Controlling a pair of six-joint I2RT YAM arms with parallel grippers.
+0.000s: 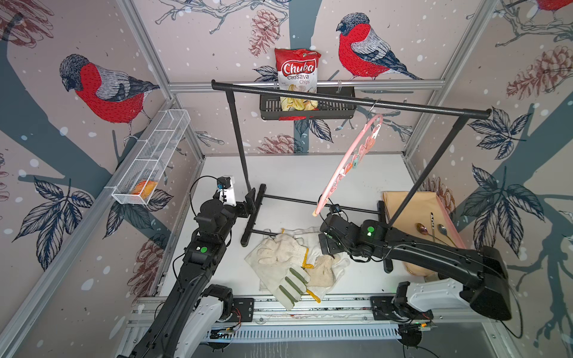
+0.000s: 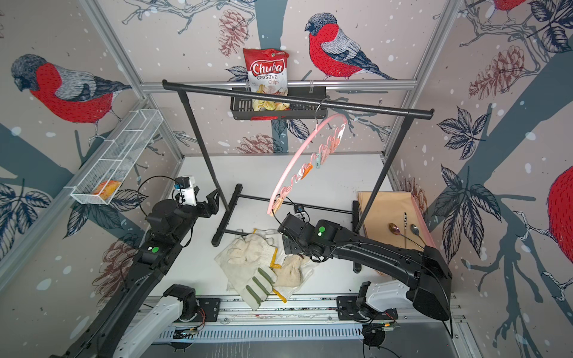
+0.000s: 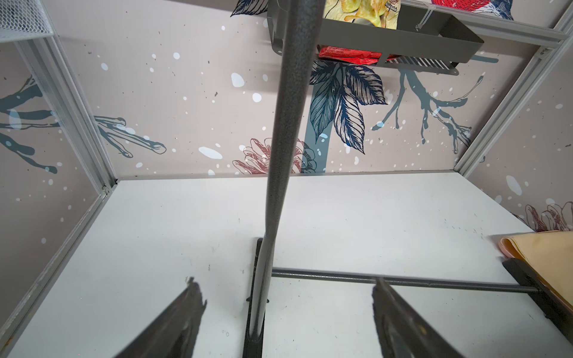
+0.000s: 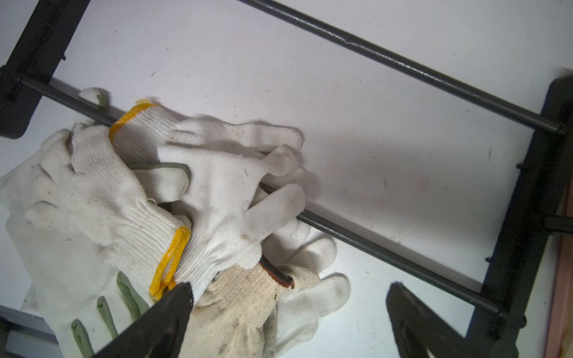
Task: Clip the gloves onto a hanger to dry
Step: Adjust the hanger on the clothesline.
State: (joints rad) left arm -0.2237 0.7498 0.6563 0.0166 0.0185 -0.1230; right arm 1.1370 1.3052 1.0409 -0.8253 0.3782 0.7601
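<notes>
In both top views we see the gloves [image 1: 288, 263] heaped loosely on the near part of the white tabletop [image 1: 294, 176], just in front of the black rack [image 1: 403, 104]. The hanger [image 2: 290, 158] hangs by its hook from the rack's top bar. It is tilted, none of its pegs holds anything, and it is well above the gloves. The right claw [image 1: 327, 245] sits over the far right edge of the heap. The left claw [image 1: 251, 200] is beside the rack's left upright, apart from the gloves.

In the left wrist view, we find the left claw spread wide. The upright stands between its fingers [image 3: 186, 313], which do not close on it, and the claw holds nothing.

In the right wrist view, the right claw is also wide open and empty. One finger hangs over a yellow-edged cuff, though we cannot tell whether it touches. The other is over bare tabletop. Knitted gloves lie across the rack's low bar, on top of pale ones with green strips.
</notes>
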